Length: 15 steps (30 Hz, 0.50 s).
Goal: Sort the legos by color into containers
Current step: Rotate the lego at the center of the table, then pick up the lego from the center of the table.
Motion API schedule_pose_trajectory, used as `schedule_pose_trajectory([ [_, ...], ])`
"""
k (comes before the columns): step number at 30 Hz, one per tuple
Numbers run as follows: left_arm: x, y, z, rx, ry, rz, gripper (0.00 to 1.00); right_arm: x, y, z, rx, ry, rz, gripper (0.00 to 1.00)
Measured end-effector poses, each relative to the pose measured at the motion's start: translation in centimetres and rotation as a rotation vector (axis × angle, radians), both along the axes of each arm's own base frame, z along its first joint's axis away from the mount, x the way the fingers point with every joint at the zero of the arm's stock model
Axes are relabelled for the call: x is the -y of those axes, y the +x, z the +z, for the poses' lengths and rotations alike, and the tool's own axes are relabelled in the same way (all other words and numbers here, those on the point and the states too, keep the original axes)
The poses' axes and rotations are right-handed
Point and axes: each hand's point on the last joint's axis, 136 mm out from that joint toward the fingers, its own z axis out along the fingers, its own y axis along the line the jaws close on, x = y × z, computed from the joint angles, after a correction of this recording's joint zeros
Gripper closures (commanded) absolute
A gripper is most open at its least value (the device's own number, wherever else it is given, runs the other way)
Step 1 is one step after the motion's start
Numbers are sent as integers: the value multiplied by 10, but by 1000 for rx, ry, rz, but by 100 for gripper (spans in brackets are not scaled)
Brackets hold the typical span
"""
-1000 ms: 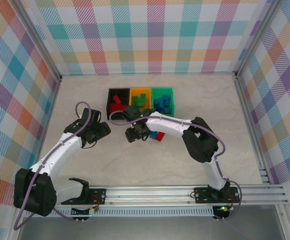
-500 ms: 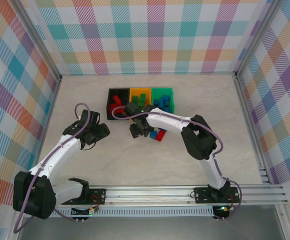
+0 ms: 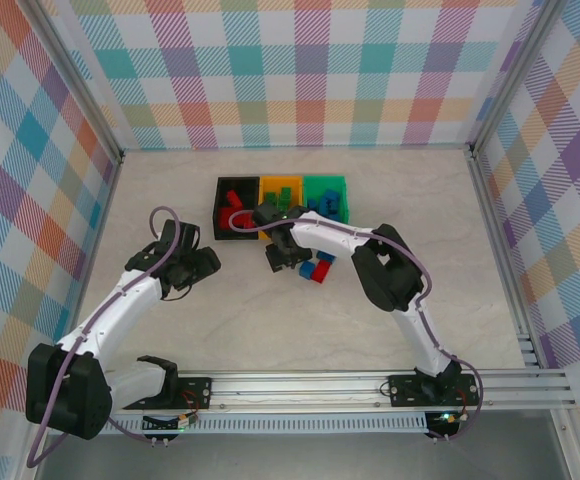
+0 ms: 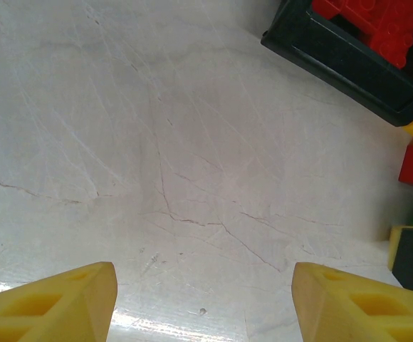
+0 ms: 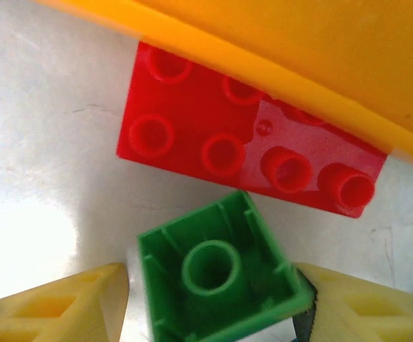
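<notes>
Left tool [image 4: 203, 292] hangs spread over bare worktop [image 4: 157, 142], near-left of the containers [image 3: 281, 180]. Right tool [image 5: 213, 286] straddles an upturned green lego [image 5: 217, 271] beside a red lego [image 5: 192, 135] lying against the orange-yellow bin [image 5: 299, 43]; pinched or not, unclear.

Right wrist view: the orange-yellow plastic bin wall [image 5: 299, 64] covers the far edge of the red studded plastic brick [image 5: 192, 128]; the upturned green plastic brick [image 5: 217, 285] runs off the bottom edge. Left wrist view — the black plastic bin [image 4: 349, 60] is cropped at top right. Overhead, binned bricks [image 3: 327, 207] are too small to count.
</notes>
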Motion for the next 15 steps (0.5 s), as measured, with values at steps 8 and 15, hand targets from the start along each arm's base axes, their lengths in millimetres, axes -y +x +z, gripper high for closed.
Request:
schedule_pose_trajectory([
  [8, 0, -1, -1, -2, -2, -1, 34, -7, 9, 2, -5, 26, -2, 44],
  [15, -1, -3, 2, 3, -1, -1, 34, -14, 16, 4, 0, 51, 18, 69],
])
